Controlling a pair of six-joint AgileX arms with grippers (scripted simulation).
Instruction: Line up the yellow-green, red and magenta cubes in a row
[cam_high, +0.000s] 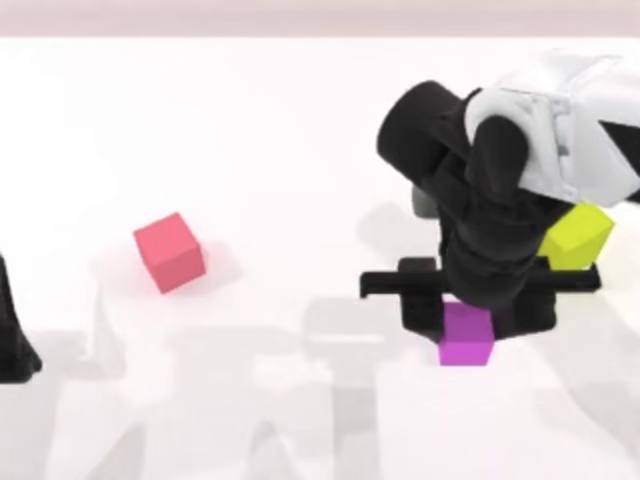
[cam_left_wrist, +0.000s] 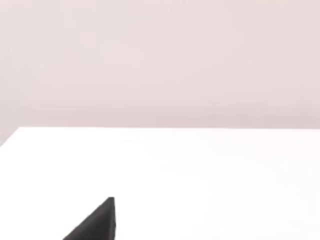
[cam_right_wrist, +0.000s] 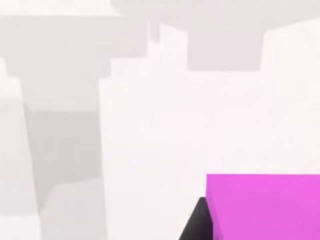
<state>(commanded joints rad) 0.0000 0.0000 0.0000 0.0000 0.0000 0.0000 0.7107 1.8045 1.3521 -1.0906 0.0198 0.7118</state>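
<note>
My right claw (cam_high: 468, 318) hangs over the magenta cube (cam_high: 466, 336), on the right half of the table (cam_high: 280, 150). From above, my black wrist covers the far part of that cube, and only its near face and a strip of its top show below the claw's crossbar. In the right wrist view the magenta cube (cam_right_wrist: 265, 206) fills the corner of the picture with 1 dark finger (cam_right_wrist: 197, 222) right against its side. I can see both fingers from above, one on each side of the cube, but I cannot tell whether the claw is pinching the cube or merely spread around it.

Taking the magenta cube as the mark:

- The yellow-green cube (cam_high: 577, 236) sits near it, farther back on the table and toward the right edge — partly under my right arm's white shell, apart from the magenta one.
- The red cube (cam_high: 169, 252) lies well apart from it, off to the left and a little farther back, turned at an angle to the table edge, with nothing touching it.

The 3 cubes do not stand in a row.

My left arm (cam_high: 15, 335) is parked at the far left edge of the top view, well apart from the magenta cube. Its wrist view shows only bare table and 1 dark fingertip (cam_left_wrist: 97, 222) — I cannot tell how that claw stands.
</note>
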